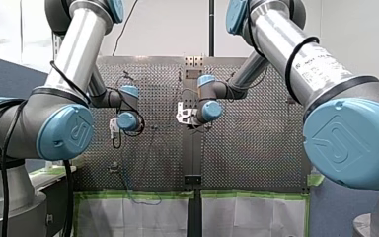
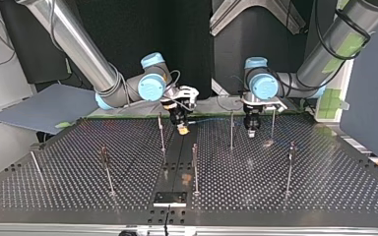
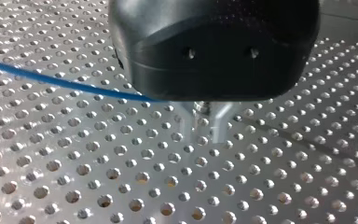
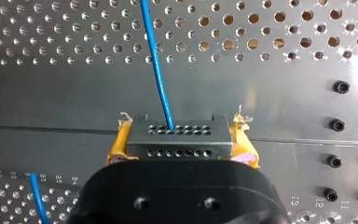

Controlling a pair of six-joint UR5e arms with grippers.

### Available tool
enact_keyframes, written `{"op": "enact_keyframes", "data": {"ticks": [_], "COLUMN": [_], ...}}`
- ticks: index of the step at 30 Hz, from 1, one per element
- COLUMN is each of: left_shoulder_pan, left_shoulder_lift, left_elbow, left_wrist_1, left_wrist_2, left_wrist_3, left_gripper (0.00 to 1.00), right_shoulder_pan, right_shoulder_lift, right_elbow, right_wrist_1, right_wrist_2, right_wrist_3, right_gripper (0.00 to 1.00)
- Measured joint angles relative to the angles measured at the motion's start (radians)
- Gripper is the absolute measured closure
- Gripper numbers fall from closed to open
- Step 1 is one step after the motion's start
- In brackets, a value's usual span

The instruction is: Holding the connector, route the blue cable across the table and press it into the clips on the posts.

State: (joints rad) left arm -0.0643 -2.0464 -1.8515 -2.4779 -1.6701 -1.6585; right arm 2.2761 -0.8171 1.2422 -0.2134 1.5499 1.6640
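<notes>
The dark connector (image 4: pixel 177 148), a block with rows of small holes, sits between the yellow pads (image 4: pixel 117 145) of my right gripper (image 4: pixel 180 133), which is shut on it. The blue cable (image 4: pixel 156 60) leaves its face and runs away over the perforated plate. In the top view my right gripper (image 2: pixel 182 129) hangs low at the table's middle seam. My left gripper (image 2: pixel 251 132) stands close over the plate beside a thin post (image 2: pixel 232 129). In the left wrist view the cable (image 3: pixel 51 79) runs under the black body, and the metal fingers (image 3: pixel 221 122) of my left gripper (image 3: pixel 207 138) show a narrow gap.
Several thin posts stand on the table (image 2: pixel 325 196), among them one (image 2: pixel 161 132) by my right gripper and others nearer the camera (image 2: pixel 195 167) (image 2: pixel 289 169) (image 2: pixel 107 169). A dark plate (image 2: pixel 170 198) lies at the seam's near end. Green-taped sheets (image 1: pixel 138 212) hang below the table's edge.
</notes>
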Motion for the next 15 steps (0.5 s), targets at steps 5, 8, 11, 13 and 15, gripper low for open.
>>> {"op": "enact_keyframes", "data": {"ticks": [5, 8, 11, 13, 15], "left_shoulder_pan": [0.001, 0.001, 0.0, -0.003, -0.006], "left_shoulder_lift": [0.001, 0.004, 0.011, 0.017, 0.028], "left_elbow": [0.0, 0.0, 0.0, -0.003, -0.012], "left_wrist_1": [-0.037, -0.062, -0.087, -0.105, -0.121], "left_wrist_2": [-0.008, -0.01, -0.01, -0.009, -0.009], "left_wrist_3": [0.013, 0.027, 0.034, 0.036, 0.037], "left_gripper": [0.0, 0.0, 0.0, 0.0, 0.0], "right_shoulder_pan": [0.0, 0.0, 0.0, 0.0, 0.0], "right_shoulder_lift": [0.0, 0.0, 0.0, 0.0, 0.0], "right_elbow": [0.0, 0.0, 0.0, 0.0, 0.0], "right_wrist_1": [0.002, 0.003, 0.005, 0.007, 0.009], "right_wrist_2": [0.0, -0.001, -0.001, -0.002, -0.002], "right_wrist_3": [0.0, 0.001, 0.002, 0.003, 0.003], "right_gripper": [1.0, 1.0, 1.0, 1.0, 1.0]}}
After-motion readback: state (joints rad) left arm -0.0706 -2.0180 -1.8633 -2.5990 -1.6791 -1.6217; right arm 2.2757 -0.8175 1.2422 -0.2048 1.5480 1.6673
